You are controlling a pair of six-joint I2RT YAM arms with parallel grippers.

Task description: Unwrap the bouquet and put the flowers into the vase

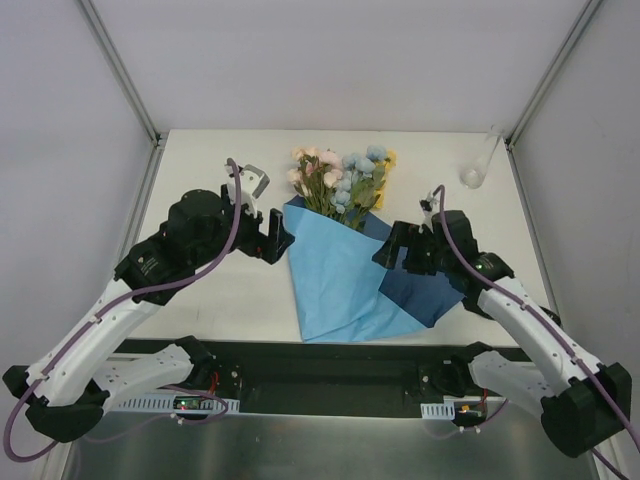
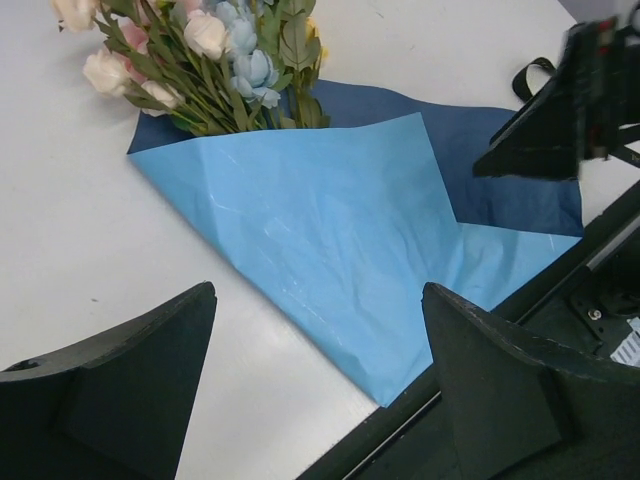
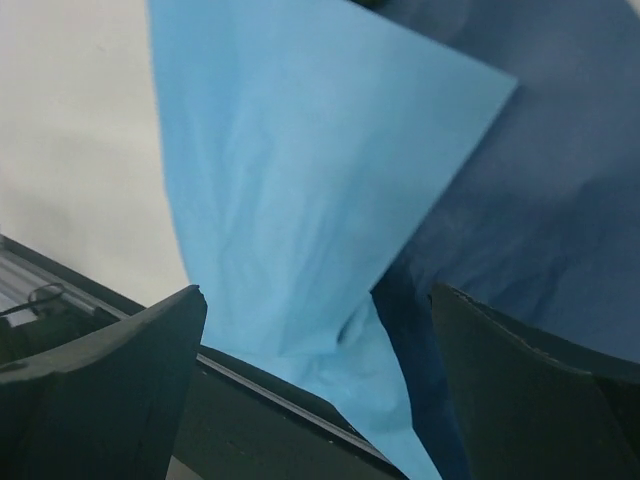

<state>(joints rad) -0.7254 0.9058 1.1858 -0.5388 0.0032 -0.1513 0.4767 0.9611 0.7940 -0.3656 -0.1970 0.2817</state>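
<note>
Both pairs of jaws stand wide with nothing between them. The left gripper [image 1: 280, 238] hovers just beside the left edge of the blue paper [image 1: 335, 280], and the right gripper [image 1: 388, 250] hovers over its darker right flap. Each reaches in from the near side, elbow out, wrist turned inward. The bouquet [image 1: 335, 235] lies mid-table [image 1: 220, 290], with the flowers [image 1: 340, 180] at its far end. The vase [image 1: 472, 176] stands far right, well apart.
</note>
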